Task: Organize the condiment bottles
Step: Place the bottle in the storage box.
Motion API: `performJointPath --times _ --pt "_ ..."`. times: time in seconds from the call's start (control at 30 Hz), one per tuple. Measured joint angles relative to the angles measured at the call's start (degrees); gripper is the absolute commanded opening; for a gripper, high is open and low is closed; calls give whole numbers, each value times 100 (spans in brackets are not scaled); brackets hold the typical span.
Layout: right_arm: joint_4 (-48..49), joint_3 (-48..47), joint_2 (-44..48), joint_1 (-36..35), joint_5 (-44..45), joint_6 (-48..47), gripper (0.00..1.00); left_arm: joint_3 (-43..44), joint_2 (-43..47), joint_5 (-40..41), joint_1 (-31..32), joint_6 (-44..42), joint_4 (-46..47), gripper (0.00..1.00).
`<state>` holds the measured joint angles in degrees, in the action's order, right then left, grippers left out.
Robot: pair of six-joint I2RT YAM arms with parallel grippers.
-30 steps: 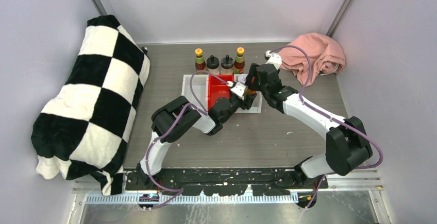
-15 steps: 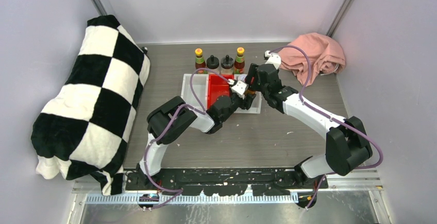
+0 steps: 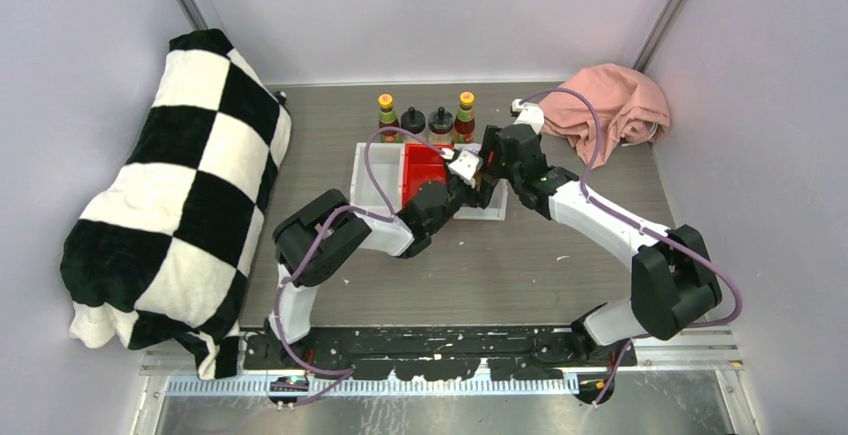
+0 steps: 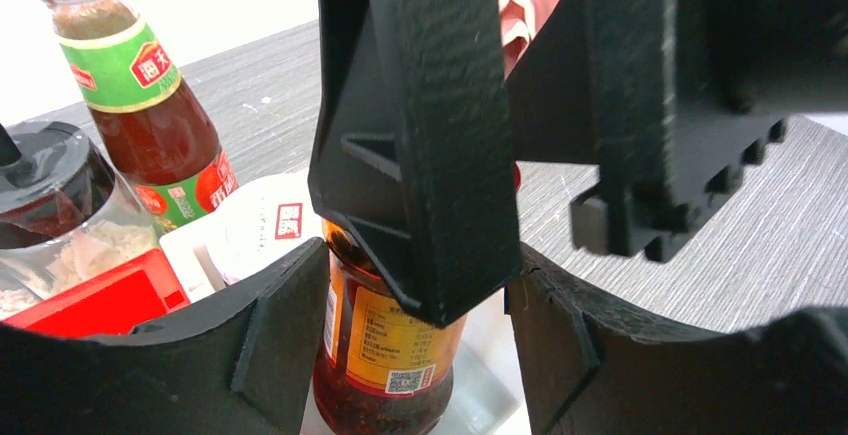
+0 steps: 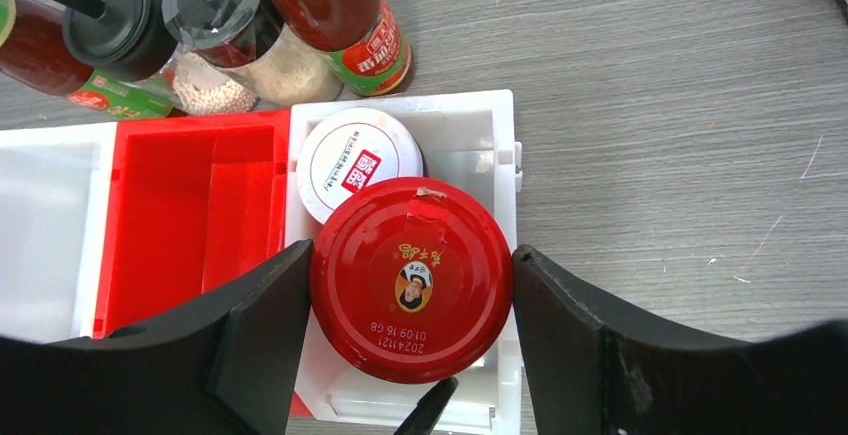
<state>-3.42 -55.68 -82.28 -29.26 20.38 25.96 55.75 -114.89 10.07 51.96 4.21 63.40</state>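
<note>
Within white bin (image 5: 503,145), jar (image 5: 411,280) crowds white lid (image 5: 355,155).

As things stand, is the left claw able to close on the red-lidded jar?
Probably yes: the left claw has a finger on each side of the red-lidded jar, below the right claw, which grips only its top.
</note>
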Motion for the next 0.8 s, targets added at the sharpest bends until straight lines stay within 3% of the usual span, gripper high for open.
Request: performJointPath --times 0.37,0.8 --pt "-22 -2 -92 0 -28 -83 1 -129 409 151 31 -20 -153 61" --pt "-140 -160 -138 0 -162 -304 1 -824 1858 535 210 -46 -933 59"
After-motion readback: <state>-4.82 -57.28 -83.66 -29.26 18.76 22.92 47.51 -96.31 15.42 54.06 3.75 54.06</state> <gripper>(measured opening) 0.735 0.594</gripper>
